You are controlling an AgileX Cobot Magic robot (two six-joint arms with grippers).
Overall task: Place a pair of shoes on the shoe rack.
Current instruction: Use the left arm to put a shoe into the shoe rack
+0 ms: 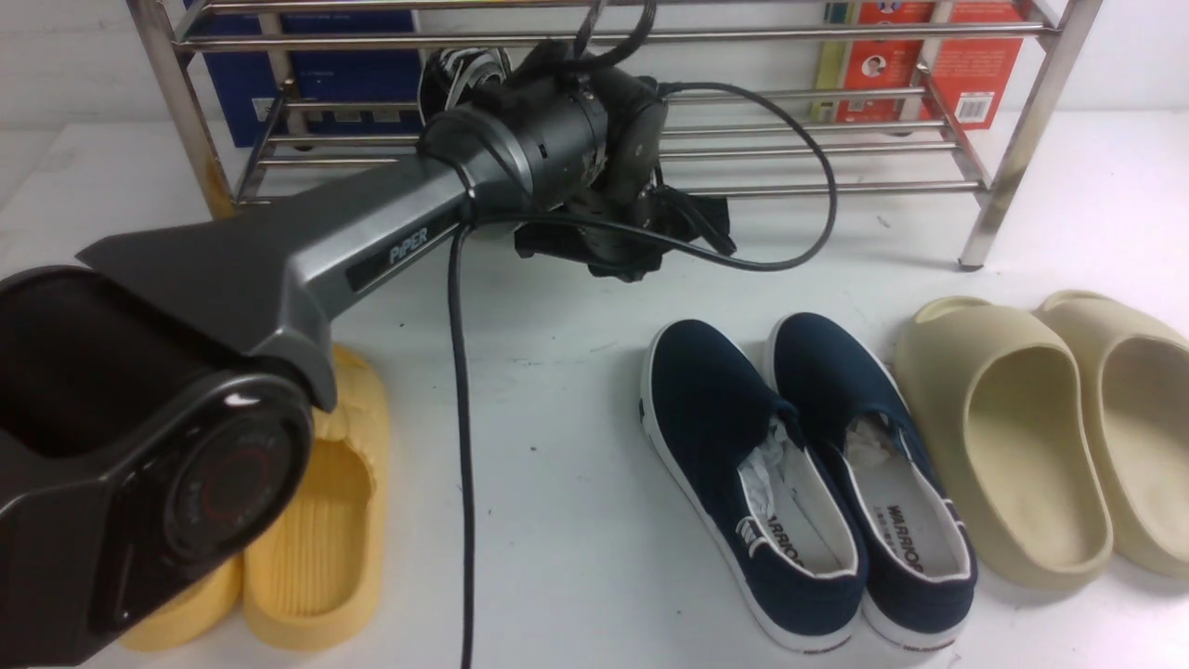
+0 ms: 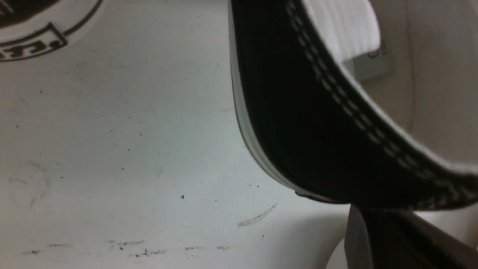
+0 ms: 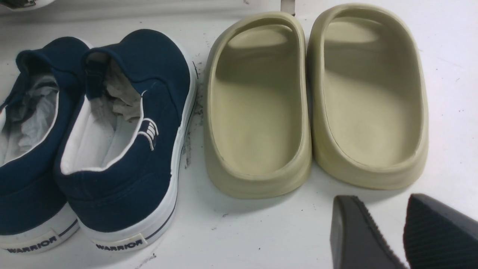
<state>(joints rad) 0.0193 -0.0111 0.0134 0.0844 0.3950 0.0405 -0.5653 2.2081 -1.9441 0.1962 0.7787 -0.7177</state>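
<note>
In front of the shoe rack, on the white table: yellow slides toward its left end, half hidden by the arm's base; navy slip-ons before its middle; beige slides toward its right end. Black cable looped across the lower rails.

Left arm stretched forward to the rack's lower rails, wrist bent down. Left gripper shut by the heel collar of a black sneaker just before the rack; lifted or resting, cannot tell. Black canvas, white stitching, white sole edge, pale lining. Second sneaker near it, only a printed white edge in view.

Right gripper parted, empty, on the beige slides' side away from the rack.
</note>
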